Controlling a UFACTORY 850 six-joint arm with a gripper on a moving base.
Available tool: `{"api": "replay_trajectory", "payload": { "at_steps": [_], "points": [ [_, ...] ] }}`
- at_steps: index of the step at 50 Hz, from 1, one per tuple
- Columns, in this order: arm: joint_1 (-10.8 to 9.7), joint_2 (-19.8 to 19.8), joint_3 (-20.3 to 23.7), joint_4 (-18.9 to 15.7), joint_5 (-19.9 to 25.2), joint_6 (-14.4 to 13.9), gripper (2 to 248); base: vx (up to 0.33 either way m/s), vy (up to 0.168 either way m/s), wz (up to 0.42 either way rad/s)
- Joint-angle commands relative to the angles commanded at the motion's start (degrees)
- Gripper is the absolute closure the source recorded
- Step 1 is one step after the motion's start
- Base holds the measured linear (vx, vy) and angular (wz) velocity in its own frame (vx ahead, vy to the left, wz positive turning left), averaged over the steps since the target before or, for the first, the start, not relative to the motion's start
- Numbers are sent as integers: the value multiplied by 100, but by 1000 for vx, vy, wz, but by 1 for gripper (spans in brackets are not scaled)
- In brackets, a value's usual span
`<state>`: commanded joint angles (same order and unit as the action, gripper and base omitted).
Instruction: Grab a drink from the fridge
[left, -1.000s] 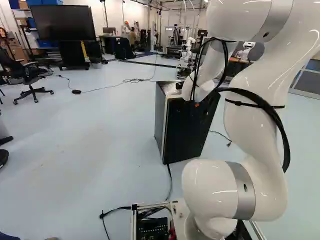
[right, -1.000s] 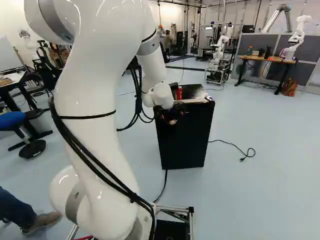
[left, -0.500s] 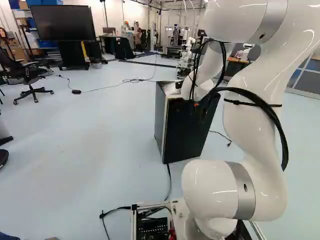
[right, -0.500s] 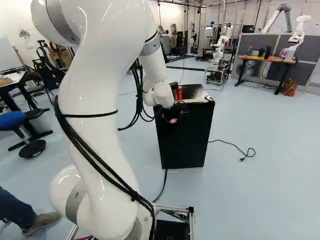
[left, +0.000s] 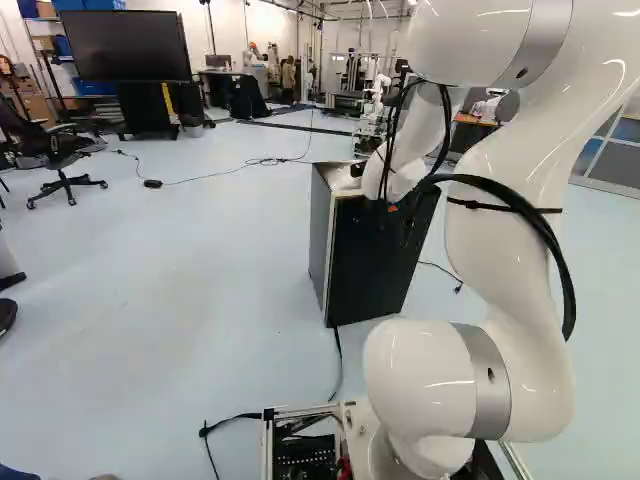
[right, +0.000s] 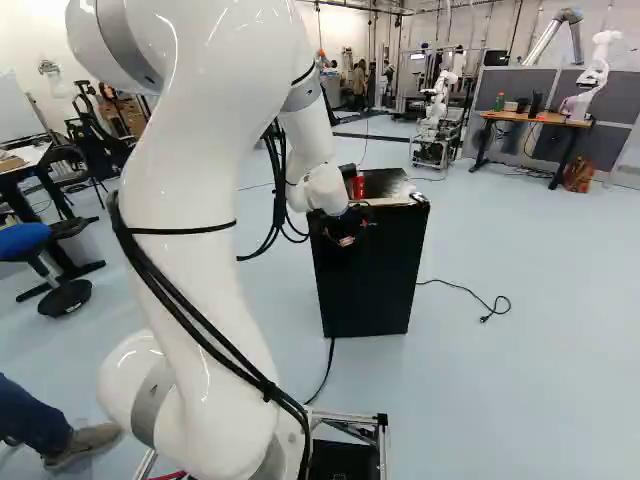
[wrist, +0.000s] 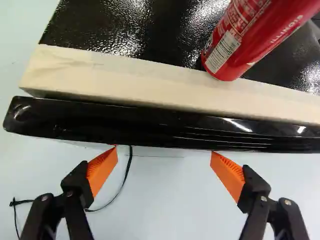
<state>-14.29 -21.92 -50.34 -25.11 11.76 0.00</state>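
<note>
In the right base view my gripper (right: 345, 230) hangs at the upper front of the black fridge (right: 375, 285), whose door looks shut. A red can (right: 358, 187) stands on the fridge top near its front edge. From the wrist, the gripper (wrist: 164, 153) is open with nothing between its orange pads. Just ahead of the fingertips runs the glossy black upper edge of the door (wrist: 150, 127), with a cream strip (wrist: 125, 77) behind it. Beyond that strip rises the can (wrist: 240, 42), off to one side. The fridge's inside is hidden.
Cables (right: 465, 290) lie on the floor beside the fridge and between it and the base. Another robot (right: 438, 105) stands farther back, and one more (right: 594, 75) is at a wooden desk (right: 540, 118). An office chair (left: 60, 160) is at the far left.
My arm's upper links have shifted slightly, to the right in the right base view, mostly in the first half second. The gripper stays at the fridge's upper front. Base, fridge and can have not moved.
</note>
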Motion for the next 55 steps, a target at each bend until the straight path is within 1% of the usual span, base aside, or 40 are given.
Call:
{"api": "replay_trajectory", "payload": {
  "at_steps": [10,26,38,55],
  "points": [
    [-26,130,167,0,0,0,3,0,0,0],
    [-90,434,552,0,59,0,3,0,0,0],
    [-148,678,853,0,435,0,3,0,0,0],
    [-292,1011,1249,0,1104,0,3,0,0,0]
  ]
}}
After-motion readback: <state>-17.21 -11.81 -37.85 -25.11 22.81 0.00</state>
